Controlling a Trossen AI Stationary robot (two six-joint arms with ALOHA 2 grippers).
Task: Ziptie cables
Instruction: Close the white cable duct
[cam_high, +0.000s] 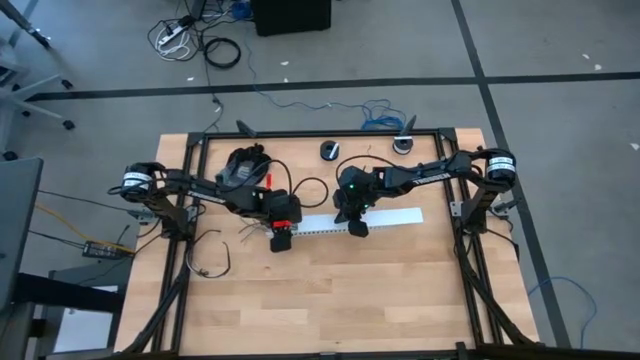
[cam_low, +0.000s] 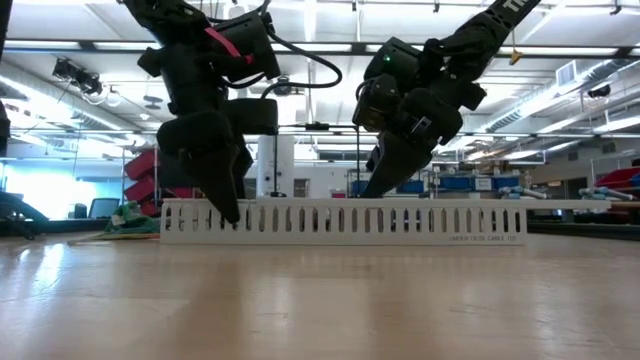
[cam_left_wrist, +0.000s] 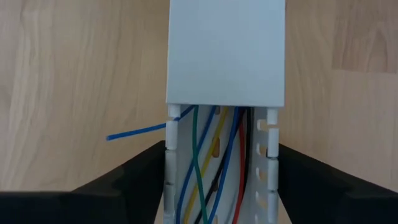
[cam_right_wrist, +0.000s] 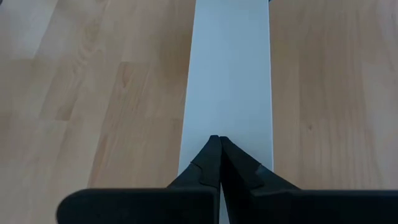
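Observation:
A white slotted duct (cam_high: 385, 217) lies across the middle of the table. A flat white cover (cam_left_wrist: 226, 50) closes most of it. At the uncovered left end, the cables (cam_left_wrist: 208, 174) lie inside: several thin blue, green, yellow, red and black wires. One blue wire (cam_left_wrist: 137, 131) sticks out through a wall slot. My left gripper (cam_left_wrist: 222, 149) is at this end, one finger outside each slotted wall. My right gripper (cam_right_wrist: 215, 140) is shut, with its tips on the cover near the duct's middle (cam_high: 357, 226). My left gripper has one finger (cam_left_wrist: 140, 177) beside each slotted wall (cam_left_wrist: 171, 149) of the duct's uncovered end, coming steeply from above and pointing along the duct. No gap shows between fingers and walls, but I cannot tell whether they touch. My right gripper sets its shut fingertips (cam_right_wrist: 208, 152) on the cover's flat top (cam_right_wrist: 227, 112), slanting down from above. In the low view the tips (cam_low: 372, 194) meet the duct's upper edge. The duct stays flat on the table.
A loose dark wire loop (cam_high: 213, 262) lies on the wood near the left arm. Two small round dark objects (cam_high: 330, 150) (cam_high: 403, 145) sit at the far edge. Bare wood (cam_high: 340, 290) stretches from the duct to the table's near edge.

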